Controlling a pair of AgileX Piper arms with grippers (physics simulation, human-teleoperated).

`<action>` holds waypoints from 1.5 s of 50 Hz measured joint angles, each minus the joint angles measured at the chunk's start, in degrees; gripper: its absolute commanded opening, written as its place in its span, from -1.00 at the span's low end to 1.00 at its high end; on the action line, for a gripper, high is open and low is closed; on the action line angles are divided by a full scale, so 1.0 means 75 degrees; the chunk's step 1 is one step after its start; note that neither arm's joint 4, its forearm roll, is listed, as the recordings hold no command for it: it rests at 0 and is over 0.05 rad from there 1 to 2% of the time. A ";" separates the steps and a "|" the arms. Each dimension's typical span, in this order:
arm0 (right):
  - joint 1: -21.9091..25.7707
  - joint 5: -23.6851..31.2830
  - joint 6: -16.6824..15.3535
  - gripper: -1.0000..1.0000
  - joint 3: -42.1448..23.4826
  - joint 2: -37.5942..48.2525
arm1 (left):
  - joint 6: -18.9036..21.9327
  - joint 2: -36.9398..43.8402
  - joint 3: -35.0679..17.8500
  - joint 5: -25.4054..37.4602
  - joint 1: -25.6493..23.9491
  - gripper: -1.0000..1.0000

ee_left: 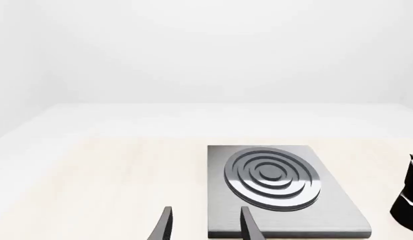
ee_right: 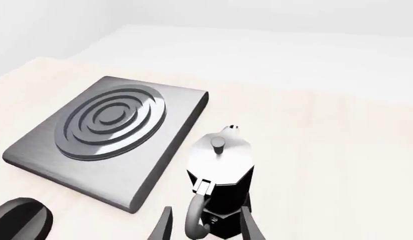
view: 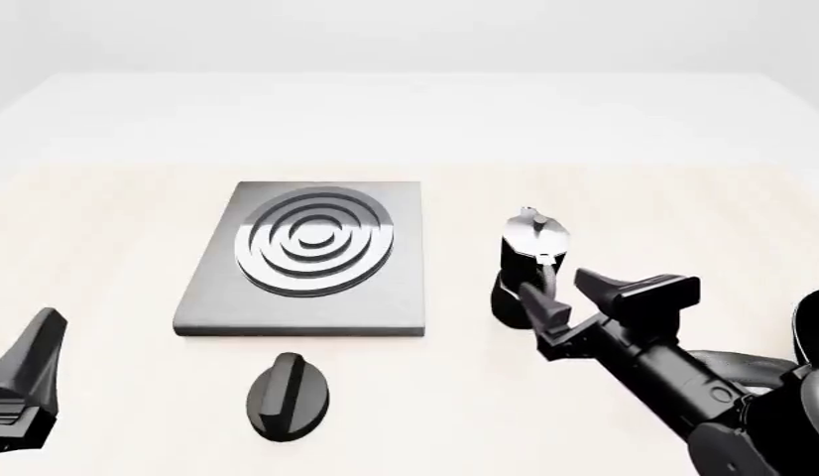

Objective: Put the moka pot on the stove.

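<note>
My right gripper stands spread wide around the handle side of the moka pot, one finger to each side of the curved black handle, and I cannot tell whether either pad touches it. The pot stands upright on the pale table, silver lid shut, so nothing of its inside shows; it sits at about 3 o'clock from the stove, near its right edge but apart from it. In my right wrist view the pot fills the space between my fingertips, with the stove beyond it. The stove's burner rings carry nothing. A black oval dial knob lies at 6 o'clock from the stove, just off its near edge. My left gripper hangs parted over bare table by the stove's near left corner, holding nothing. Open tabletop runs between the pot and the stove's right edge.
</note>
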 measured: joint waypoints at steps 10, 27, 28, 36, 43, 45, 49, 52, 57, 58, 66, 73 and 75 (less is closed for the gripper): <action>0.0073 -0.0145 0.0080 1.00 -0.0080 0.0372 | 0.0000 0.0000 0.0000 0.0000 0.0000 1.00; 0.0170 -0.0321 0.0184 1.00 -0.0217 0.0914 | 0.0000 0.0000 0.0000 0.0000 0.0000 1.00; 0.0180 -0.0326 0.0191 -1.00 -0.0221 0.0931 | 0.0000 0.0000 0.0000 0.0000 0.0000 1.00; 0.0152 -0.0169 0.0116 -1.00 -0.0128 0.0542 | 0.0000 0.0000 0.0000 0.0000 0.0000 1.00; 0.0099 0.0501 -0.0087 -1.00 0.0147 -0.0689 | 0.0000 0.0000 0.0000 0.0000 0.0000 1.00; 0.0077 0.0675 -0.0138 -1.00 0.0185 -0.0972 | 0.0000 0.0000 0.0000 0.0000 0.0000 1.00; 0.0051 0.0977 -0.0229 -1.00 0.0236 -0.1446 | 0.0000 0.0000 0.0000 0.0000 0.0000 1.00; 0.0037 0.1184 -0.0291 -1.00 0.0253 -0.1750 | 0.0000 0.0000 0.0000 0.0000 0.0000 1.00; 0.0018 0.1513 -0.0390 -1.00 0.0242 -0.2194 | 0.0000 0.0000 0.0000 0.0000 0.0000 1.00; 0.0016 0.1568 -0.0406 -1.00 0.0238 -0.2268 | 0.0000 0.0000 0.0000 0.0000 0.0000 1.00; 0.0015 0.1977 -0.0514 -1.00 0.0176 -0.2773 | 0.0000 0.0000 0.0000 0.0000 0.0000 1.00; 0.0038 0.2287 -0.0597 -1.00 0.0052 -0.3086 | 0.0000 0.0000 0.0000 0.0000 0.0000 1.00; 0.0048 0.2365 -0.0618 -1.00 0.0007 -0.3155 | 0.0000 0.0000 0.0000 0.0000 0.0000 1.00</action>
